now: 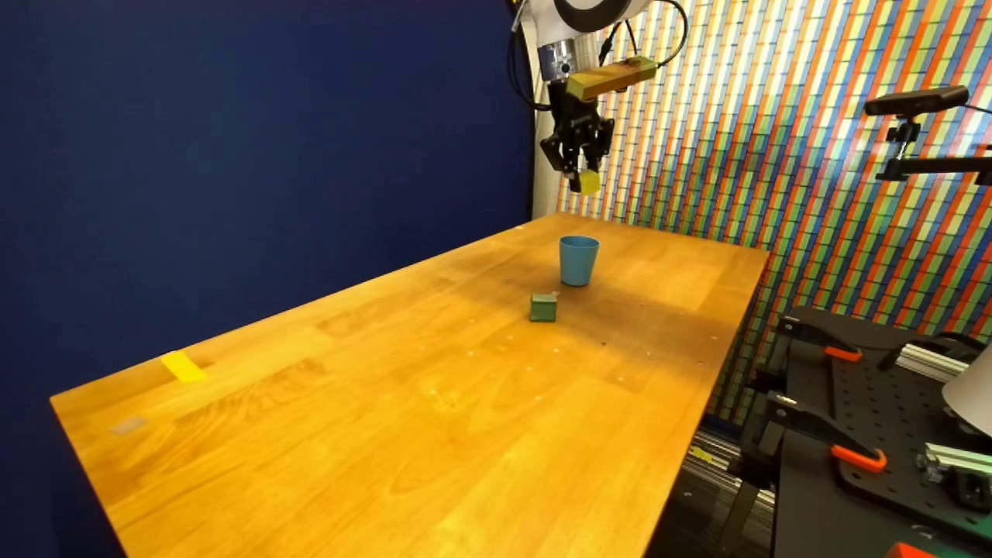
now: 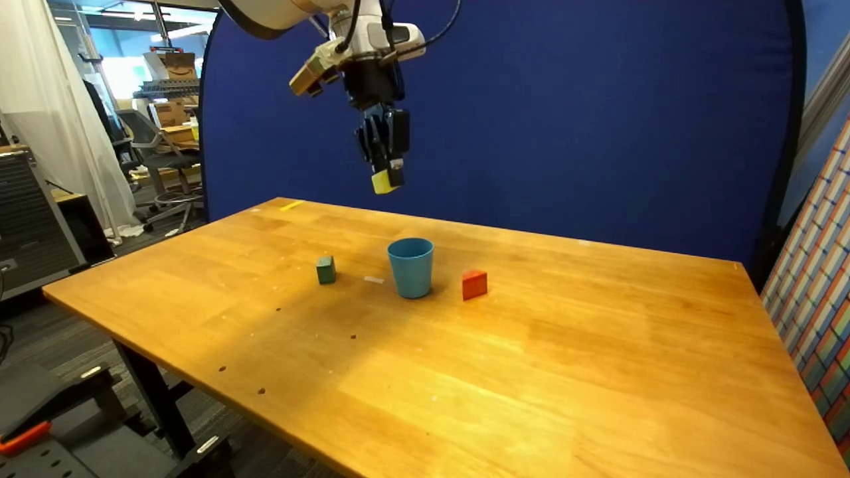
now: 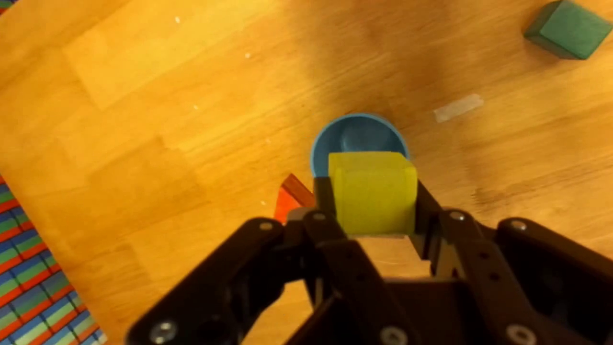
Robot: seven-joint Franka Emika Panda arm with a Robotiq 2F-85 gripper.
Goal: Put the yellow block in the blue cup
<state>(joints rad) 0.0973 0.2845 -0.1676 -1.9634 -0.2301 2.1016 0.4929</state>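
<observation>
The bright yellow block [image 3: 374, 196] is held between the two fingers of my gripper [image 3: 373, 206]. In both exterior views the gripper [image 1: 586, 177] [image 2: 388, 171] hangs high above the table with the block [image 1: 590, 183] [image 2: 382, 182] at its fingertips. The blue cup [image 2: 412, 271] stands upright on the table below the block, clearly apart from it; it also shows in an exterior view [image 1: 577, 263]. In the wrist view the cup [image 3: 359, 128] lies behind the block, which hides its lower part. The visible inside of the cup shows no object.
A dark green block [image 2: 325, 270] stands on the table [image 2: 597, 372] to one side of the cup. A red wedge-shaped block [image 2: 475, 285] stands close on the other side. Yellow tape [image 1: 184, 366] lies near a table edge. A blue screen [image 1: 271, 155] rises behind the table.
</observation>
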